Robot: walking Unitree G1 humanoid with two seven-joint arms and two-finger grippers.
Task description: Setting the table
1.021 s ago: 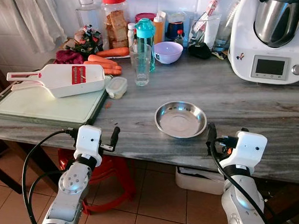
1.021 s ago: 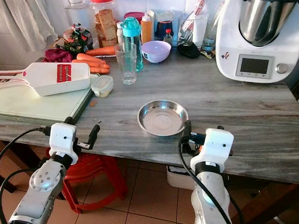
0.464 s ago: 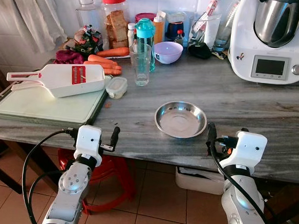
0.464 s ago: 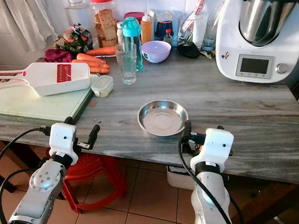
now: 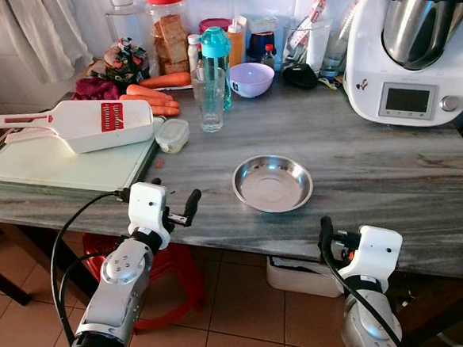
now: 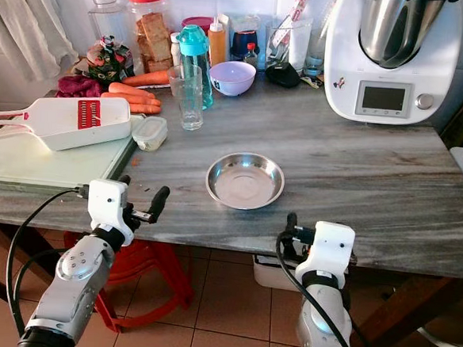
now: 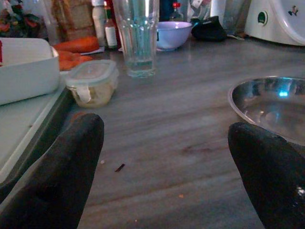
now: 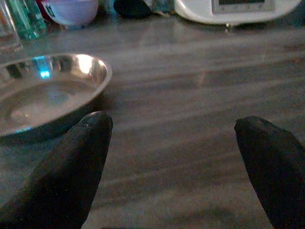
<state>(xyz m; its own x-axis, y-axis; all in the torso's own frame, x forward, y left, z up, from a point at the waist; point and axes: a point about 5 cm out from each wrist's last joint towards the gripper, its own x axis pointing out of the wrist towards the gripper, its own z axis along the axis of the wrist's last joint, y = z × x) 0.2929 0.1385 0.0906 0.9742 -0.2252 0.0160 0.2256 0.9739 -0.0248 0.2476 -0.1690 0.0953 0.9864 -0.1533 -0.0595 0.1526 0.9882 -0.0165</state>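
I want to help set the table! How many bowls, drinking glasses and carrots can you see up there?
Bowls: 2, the steel bowl and the purple bowl
Drinking glasses: 1, the clear glass
Carrots: 4, the carrots by the jars, though more could be hidden
Total: 7

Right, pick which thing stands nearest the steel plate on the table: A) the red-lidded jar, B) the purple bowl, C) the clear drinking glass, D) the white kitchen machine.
C: the clear drinking glass stands closest to the steel plate, while the other three sit farther back along the wall.
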